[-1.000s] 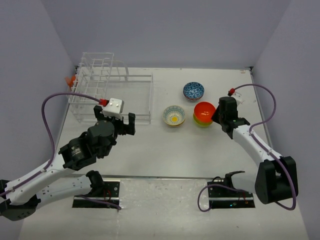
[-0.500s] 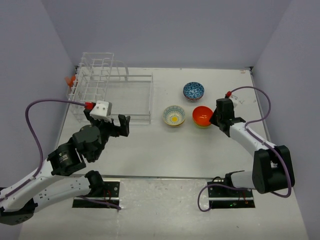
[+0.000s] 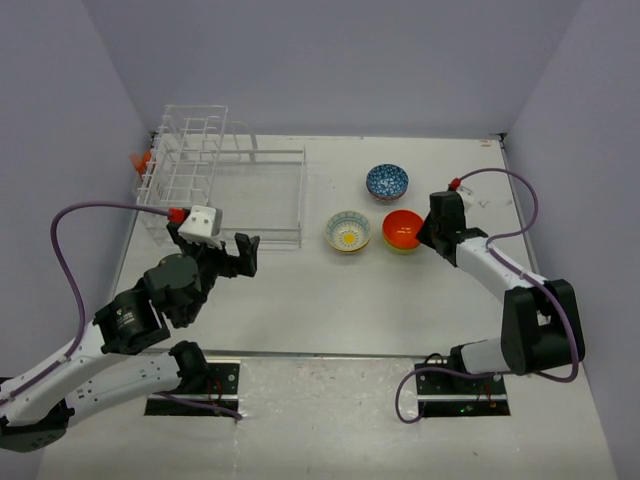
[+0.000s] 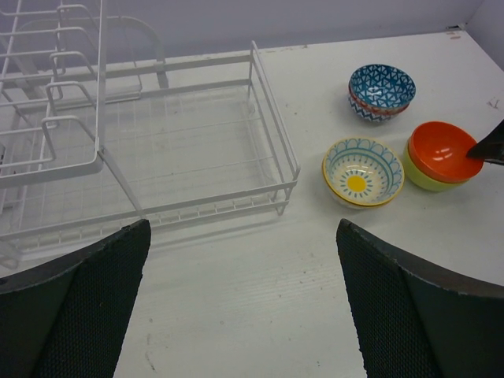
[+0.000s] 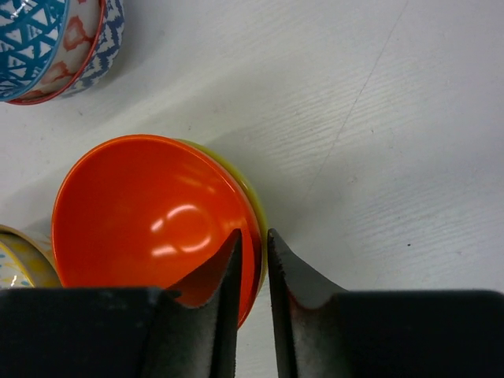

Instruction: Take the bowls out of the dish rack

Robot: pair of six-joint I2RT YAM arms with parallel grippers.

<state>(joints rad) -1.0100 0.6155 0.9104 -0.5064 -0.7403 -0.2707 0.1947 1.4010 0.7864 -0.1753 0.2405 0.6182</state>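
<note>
The dish rack (image 3: 302,190) (image 4: 272,130) stands at the back left, and no bowl shows inside it. Three stacks of bowls sit on the table to its right. One is blue-patterned (image 3: 387,182) (image 4: 382,90) (image 5: 47,43). Another is cream with a yellow centre (image 3: 348,231) (image 4: 363,171). The third is an orange bowl nested in a yellow-green one (image 3: 403,228) (image 4: 441,151) (image 5: 142,213). My right gripper (image 3: 425,232) (image 5: 253,240) straddles the orange bowl's right rim, one finger inside and one outside, jaws narrow. Whether they press on the rim is unclear. My left gripper (image 3: 238,255) (image 4: 244,236) hangs wide open and empty, near the rack's front.
A small orange object (image 3: 141,160) sits at the rack's far left corner. Purple cables (image 3: 70,230) loop from both wrists. Walls close in the table on the left, back and right.
The right gripper set the orange bowl down in the yellow-green bowl, and its jaws have parted slightly. The left arm barely moved.
</note>
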